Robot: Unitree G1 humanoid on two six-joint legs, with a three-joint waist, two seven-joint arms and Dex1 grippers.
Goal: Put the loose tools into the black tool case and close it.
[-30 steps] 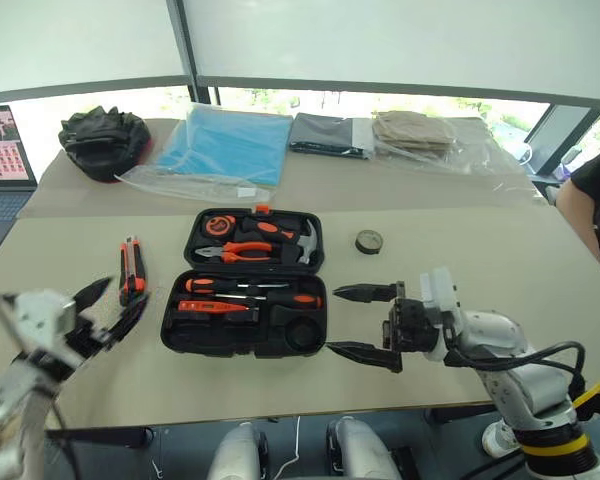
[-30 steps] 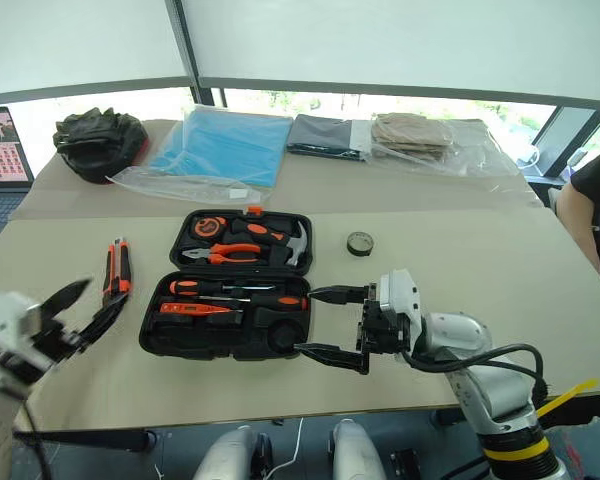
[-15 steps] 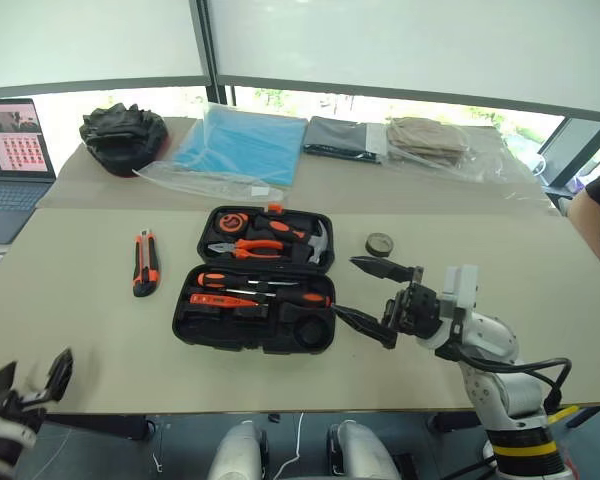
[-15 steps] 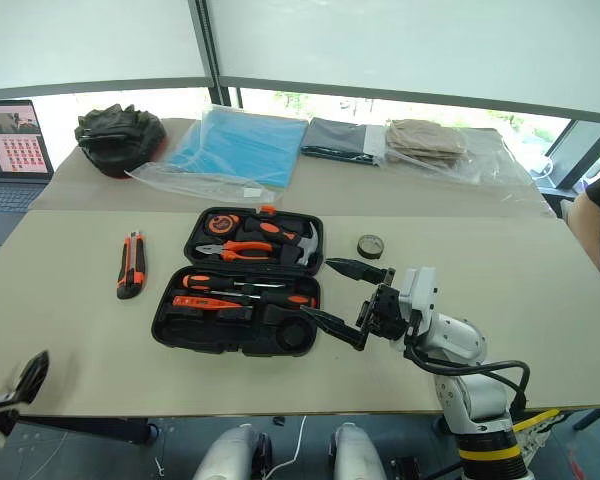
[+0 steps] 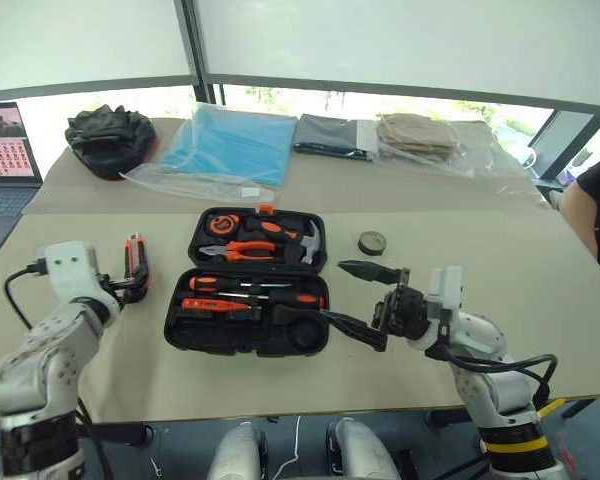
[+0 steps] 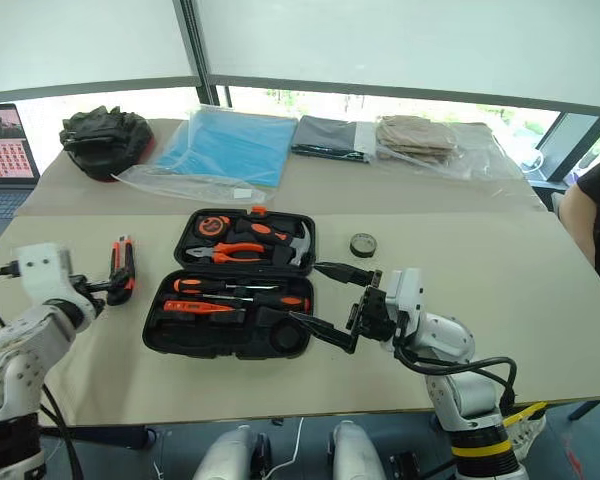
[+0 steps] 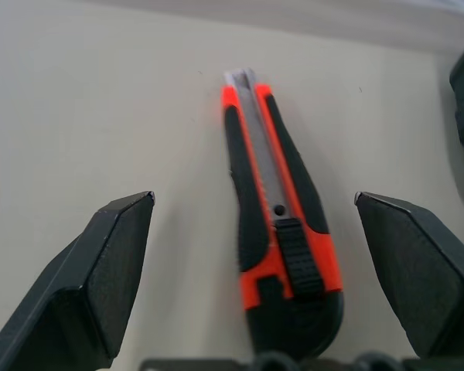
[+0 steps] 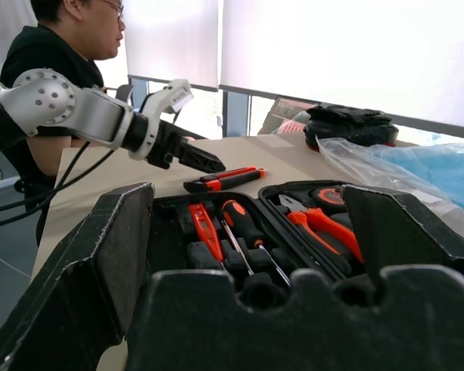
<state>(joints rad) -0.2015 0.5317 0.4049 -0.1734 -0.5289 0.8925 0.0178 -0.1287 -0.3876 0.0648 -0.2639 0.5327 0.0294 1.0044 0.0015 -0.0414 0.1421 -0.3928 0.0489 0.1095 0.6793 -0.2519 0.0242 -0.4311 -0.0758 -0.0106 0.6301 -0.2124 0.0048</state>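
Left wrist view: beside the open black tool case [image 5: 248,290] on the tabletop [image 5: 460,230], the utility knife [image 7: 277,224] is straddled by the wide-open, empty left gripper [image 7: 267,270]. It should be closed squarely across the handle. The right gripper [image 5: 358,300] is spread empty too.

Utility knife [image 5: 136,257] left of tool case [image 5: 248,285]
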